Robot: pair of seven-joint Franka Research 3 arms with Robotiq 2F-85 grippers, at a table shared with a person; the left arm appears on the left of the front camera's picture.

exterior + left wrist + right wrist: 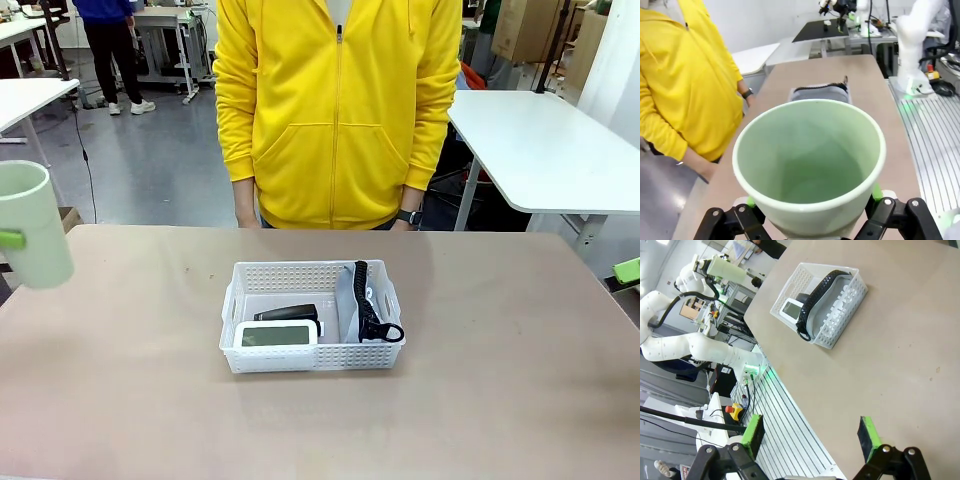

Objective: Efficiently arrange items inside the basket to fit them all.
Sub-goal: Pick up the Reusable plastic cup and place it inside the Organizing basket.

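Note:
The white basket [300, 357] sits mid-table. Inside it the white screen device [277, 335] lies at the front left, with the black stapler [287, 313] behind it. The grey pouch [348, 300] stands on edge along the right side, its black strap [364, 300] over the rim. My left gripper [12, 238] is shut on the pale green cup [30, 225] and holds it high at the far left; the left wrist view looks into the empty cup [810, 160]. My right gripper [811, 437] is open beyond the table's right edge, far from the basket [790, 286].
A person in a yellow hoodie [335, 110] stands at the far edge, hands down by the table. Bare tabletop [500, 380] surrounds the basket. The right arm's base [912, 55] stands beside the table.

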